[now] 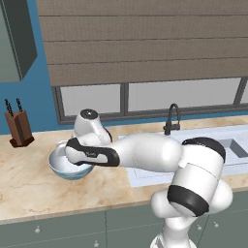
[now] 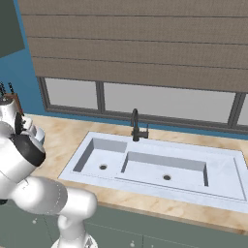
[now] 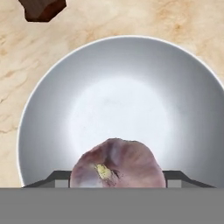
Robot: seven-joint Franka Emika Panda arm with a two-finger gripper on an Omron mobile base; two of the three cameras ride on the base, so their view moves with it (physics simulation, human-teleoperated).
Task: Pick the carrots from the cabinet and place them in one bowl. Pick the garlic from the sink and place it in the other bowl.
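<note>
garlic (image 3: pixel 117 164) sits nearest the hand camera, at 6 o'clock in the hand view, a pinkish-white bulb with its stem end facing the lens. the two dark fingertips (image 3: pixel 54 178) flank it, one at its 9 o'clock side and one at its 3 o'clock side, so the gripper (image 3: pixel 117 181) is clamped on the garlic. behind the bulb lies the whitish inside of the blue bowl (image 3: pixel 127 78); whether the bulb touches the bowl cannot be told. pale marbled counter (image 3: pixel 109 19) shows around the bowl's rim, and a dark brown block corner (image 3: pixel 43 8) sits at 11 o'clock.

from the left base view, the arm (image 1: pixel 145 152) reaches out toward 9 o'clock from its base, with the hand over the blue bowl (image 1: pixel 65 169), which stands on the counter (image 1: pixel 29 189). a brown knife block (image 1: pixel 18 128) stands near the bowl at about 10 o'clock from it. the sink (image 1: pixel 232 145) lies at 3 o'clock, with a dark faucet (image 1: pixel 172 118) at its back edge. a corner of the wall cabinet (image 1: pixel 14 38) shows at 10 o'clock.

from the right base view, the sink (image 2: pixel 160 167) has two basins, each with a dark drain hole, and the faucet (image 2: pixel 137 127) at 12 o'clock of it. the arm (image 2: pixel 29 164) stands at 9 o'clock.
</note>
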